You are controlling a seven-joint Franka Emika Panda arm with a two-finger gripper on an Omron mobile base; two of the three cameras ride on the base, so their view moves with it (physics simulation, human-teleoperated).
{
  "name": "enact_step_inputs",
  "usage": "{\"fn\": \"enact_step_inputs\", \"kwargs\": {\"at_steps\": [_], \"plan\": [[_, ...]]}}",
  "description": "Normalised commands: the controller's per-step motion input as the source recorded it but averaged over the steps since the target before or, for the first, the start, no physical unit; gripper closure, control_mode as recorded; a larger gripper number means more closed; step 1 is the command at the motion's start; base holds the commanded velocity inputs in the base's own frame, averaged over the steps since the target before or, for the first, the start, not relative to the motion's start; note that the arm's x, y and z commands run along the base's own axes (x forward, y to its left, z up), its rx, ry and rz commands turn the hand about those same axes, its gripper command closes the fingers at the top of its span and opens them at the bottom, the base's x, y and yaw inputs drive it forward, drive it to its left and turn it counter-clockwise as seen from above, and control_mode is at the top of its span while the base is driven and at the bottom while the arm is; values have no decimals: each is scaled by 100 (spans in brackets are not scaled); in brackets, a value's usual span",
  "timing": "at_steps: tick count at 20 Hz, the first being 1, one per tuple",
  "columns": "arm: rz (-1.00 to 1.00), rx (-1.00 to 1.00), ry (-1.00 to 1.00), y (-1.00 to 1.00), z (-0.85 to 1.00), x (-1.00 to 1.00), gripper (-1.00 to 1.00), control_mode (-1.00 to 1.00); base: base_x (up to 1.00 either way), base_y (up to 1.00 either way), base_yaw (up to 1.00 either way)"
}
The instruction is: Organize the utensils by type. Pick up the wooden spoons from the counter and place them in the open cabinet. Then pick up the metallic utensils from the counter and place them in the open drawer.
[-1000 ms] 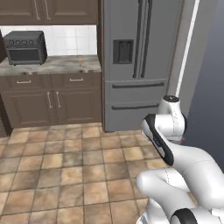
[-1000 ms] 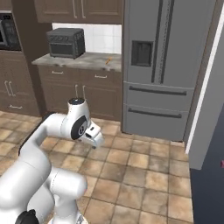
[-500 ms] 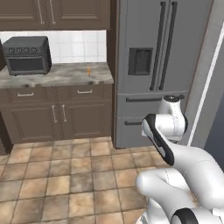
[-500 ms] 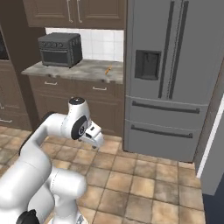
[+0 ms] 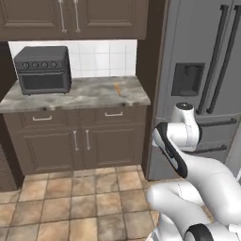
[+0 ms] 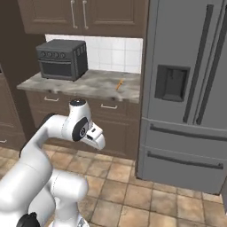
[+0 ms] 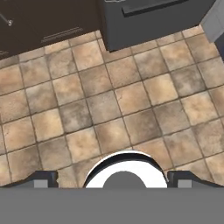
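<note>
A slim orange-brown utensil (image 5: 117,88) (image 6: 119,84) lies on the grey-veined counter (image 5: 84,96) (image 6: 88,86), near its right end beside the fridge. It is too small to tell whether it is a wooden spoon or a metallic utensil. My gripper (image 7: 113,179) hangs folded in front of the base, well short of the counter, and faces down at the tiled floor. Its fingertips (image 7: 41,178) stand wide apart, open, with nothing between them. In the right base view the hand (image 6: 96,136) sits at drawer height. The open cabinet and the open drawer are out of view.
A dark toaster oven (image 5: 43,69) (image 6: 62,59) stands on the counter's left part. Shut wall cabinets (image 5: 75,18) hang above; shut drawers and doors (image 5: 80,141) sit below. A tall grey fridge (image 5: 202,80) (image 6: 186,88) fills the right. Brown floor tiles (image 7: 109,105) lie between me and the counter.
The whole picture has shifted: the base has driven toward the counter and the fridge, which now look larger and nearer. The arm keeps its folded pose and the gripper stays open.
</note>
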Motion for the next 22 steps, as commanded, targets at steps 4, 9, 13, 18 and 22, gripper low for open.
{"fn": "enact_step_inputs", "kwargs": {"at_steps": [4,9,13,18,22], "plan": [[0,0,0,0,0,0,-100,100,100,51,0],[0,0,0,0,0,0,-100,100,100,21,4],[0,0,0,0,0,0,-100,100,91,-1,0],[0,0,0,0,0,0,-100,100,62,-1,8],[0,0,0,0,0,0,-100,100,56,0,5]]}}
